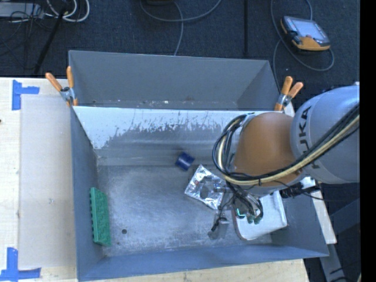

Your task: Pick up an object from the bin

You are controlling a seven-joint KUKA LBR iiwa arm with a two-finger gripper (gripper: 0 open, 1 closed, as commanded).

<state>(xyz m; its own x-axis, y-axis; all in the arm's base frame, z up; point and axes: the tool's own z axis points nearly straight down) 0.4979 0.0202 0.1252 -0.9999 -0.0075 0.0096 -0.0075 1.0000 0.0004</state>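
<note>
My gripper (234,215) hangs low in the right part of the bin, under the arm's orange wrist cover. It sits between a crinkled silver foil packet (201,188) on its left and a flat white object (269,218) on its right, which lies against the bin's right wall. The gripper's dark lower end reaches down to the bin floor just below the foil packet. I see nothing held in it.
A small blue cylinder (184,160) lies near the back slope at the centre. A long green studded block (100,215) rests along the left wall. Bare grey floor spreads between the green block and the foil packet.
</note>
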